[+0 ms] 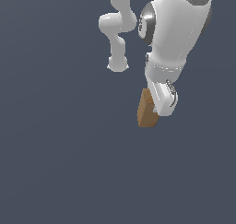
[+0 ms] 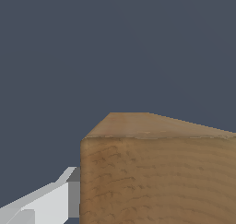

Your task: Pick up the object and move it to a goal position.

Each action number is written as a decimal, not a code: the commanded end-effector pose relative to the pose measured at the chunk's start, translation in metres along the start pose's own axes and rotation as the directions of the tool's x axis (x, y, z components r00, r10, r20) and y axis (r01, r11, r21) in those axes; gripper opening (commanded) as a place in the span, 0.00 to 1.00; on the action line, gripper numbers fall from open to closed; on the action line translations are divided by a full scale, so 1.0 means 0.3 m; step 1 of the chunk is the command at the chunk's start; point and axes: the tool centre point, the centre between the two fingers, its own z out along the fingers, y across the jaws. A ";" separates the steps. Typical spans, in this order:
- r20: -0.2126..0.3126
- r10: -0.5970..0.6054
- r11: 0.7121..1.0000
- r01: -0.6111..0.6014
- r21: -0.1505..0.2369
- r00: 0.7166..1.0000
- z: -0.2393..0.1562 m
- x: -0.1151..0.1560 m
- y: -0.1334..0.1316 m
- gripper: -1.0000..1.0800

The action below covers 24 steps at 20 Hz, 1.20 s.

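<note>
The object, a tan-brown wooden block [image 1: 145, 110], stands on end just below the white arm in the exterior view. My gripper [image 1: 154, 111] is shut on it: one white finger [image 1: 166, 101] lies against the side facing the exterior view's right, and the other finger is hidden behind the block. In the wrist view the block [image 2: 156, 172] fills the lower right of the picture, with one white finger [image 2: 50, 202] touching its side. No goal marker shows. I cannot tell how high the block is above the ground.
The arm's white base and lower links [image 1: 117, 32] stand behind the gripper, toward the exterior view's left. Everything else is a plain dark grey-blue surface [image 1: 55, 149].
</note>
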 end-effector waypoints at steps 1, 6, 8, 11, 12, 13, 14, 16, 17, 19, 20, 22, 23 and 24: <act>0.001 0.000 1.000 0.000 0.010 1.000 -0.116 -0.027 0.015 0.00; 0.001 0.000 1.000 0.000 0.010 1.000 -0.305 -0.082 0.050 0.00; 0.001 0.000 1.000 0.000 0.010 1.000 -0.379 -0.103 0.063 0.00; 0.001 0.000 1.000 0.000 0.010 1.000 -0.485 -0.134 0.081 0.00; 0.001 0.000 1.000 0.000 0.010 1.000 -0.519 -0.144 0.087 0.00; 0.001 0.000 1.000 0.000 0.010 1.000 -0.553 -0.154 0.092 0.00; 0.001 0.000 1.000 0.000 0.010 1.000 -0.585 -0.163 0.098 0.00; 0.001 0.000 1.000 0.000 0.010 1.000 -0.645 -0.181 0.107 0.00; 0.001 0.000 1.000 0.000 0.010 1.000 -0.673 -0.190 0.111 0.00; 0.002 0.000 1.000 0.000 0.010 1.000 -0.724 -0.205 0.119 0.00; 0.002 0.000 1.000 0.000 0.010 1.000 -0.747 -0.212 0.122 0.00; 0.002 0.000 1.000 0.000 0.010 1.000 -0.787 -0.225 0.127 0.00; 0.002 0.000 1.000 0.000 0.010 1.000 -0.804 -0.230 0.129 0.00; 0.002 0.000 1.000 0.000 0.010 1.000 -0.820 -0.235 0.131 0.00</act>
